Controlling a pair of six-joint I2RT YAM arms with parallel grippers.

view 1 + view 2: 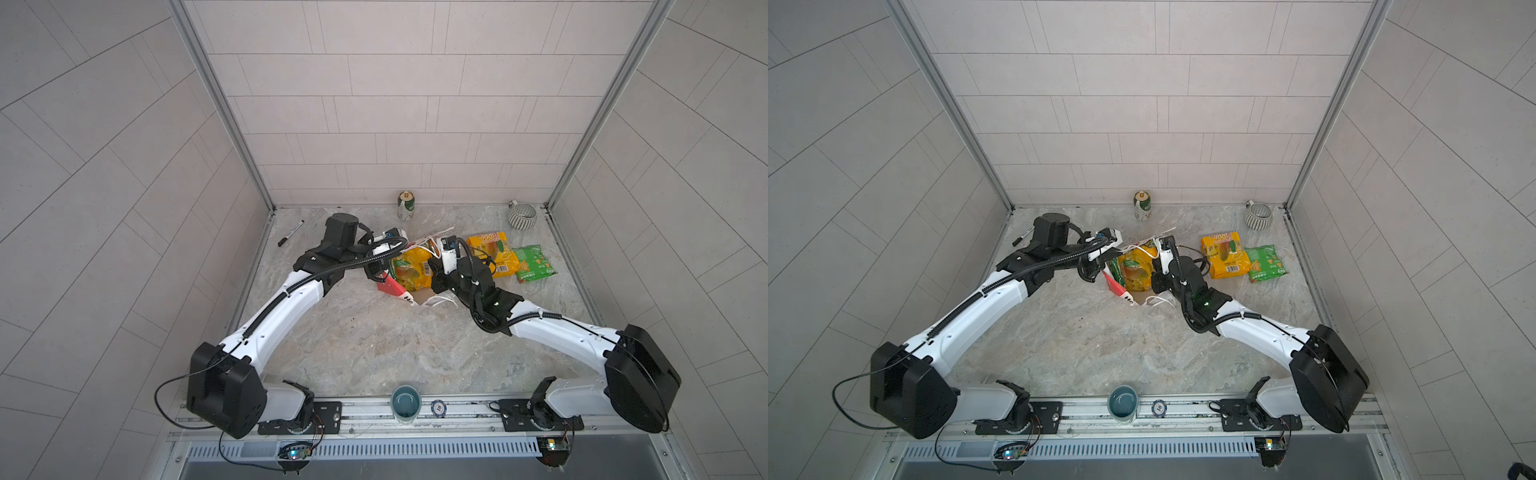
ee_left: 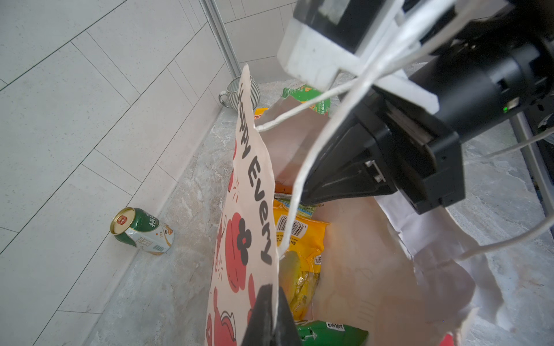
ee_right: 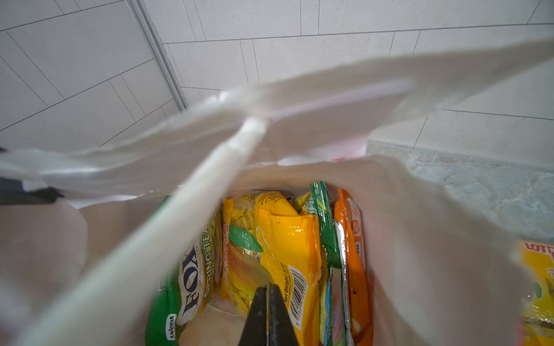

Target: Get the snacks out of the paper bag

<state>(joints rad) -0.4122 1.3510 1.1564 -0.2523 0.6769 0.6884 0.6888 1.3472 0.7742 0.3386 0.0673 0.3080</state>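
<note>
Where both top views show the paper bag at centre frame, a yellow-orange packet and a green packet lie on the counter to its right. In the left wrist view the left hand pinches the bag's printed wall. In the right wrist view the right hand sits closed narrow among snacks inside the bag.

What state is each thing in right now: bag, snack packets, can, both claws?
White-and-red paper bag: open.
Left gripper: shut on the bag's wall.
Right gripper: shut, inside the bag.
Yellow-orange "100" plastic packet: out, lying flat.
Green plastic packet: out, lying flat.
Other packets: in the bag.
Green-and-white drink can: upright.
</note>
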